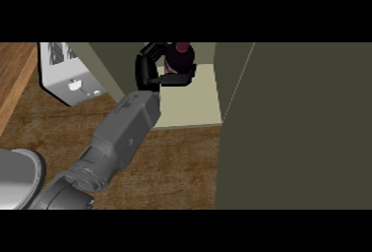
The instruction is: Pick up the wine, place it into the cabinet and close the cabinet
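Wine [181,56] in left hand [156,66] inside cabinet [190,101] on wooden counter [181,162]

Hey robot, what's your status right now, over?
Left hand curled round wine bottle, inside open cabinet. Right hand out of view. Cabinet door open. Nothing blocking.

One forearm [129,129] is on show, a boxy grey casing with flat, bevelled faces and a small pale marking partway along its top side. Lower down it narrows into a rounded, ribbed grey joint [81,176], and a darker grey rounded segment follows at the bottom edge. Up top sits the black hand [154,64], glossy, with slim segmented fingers and a thumb.
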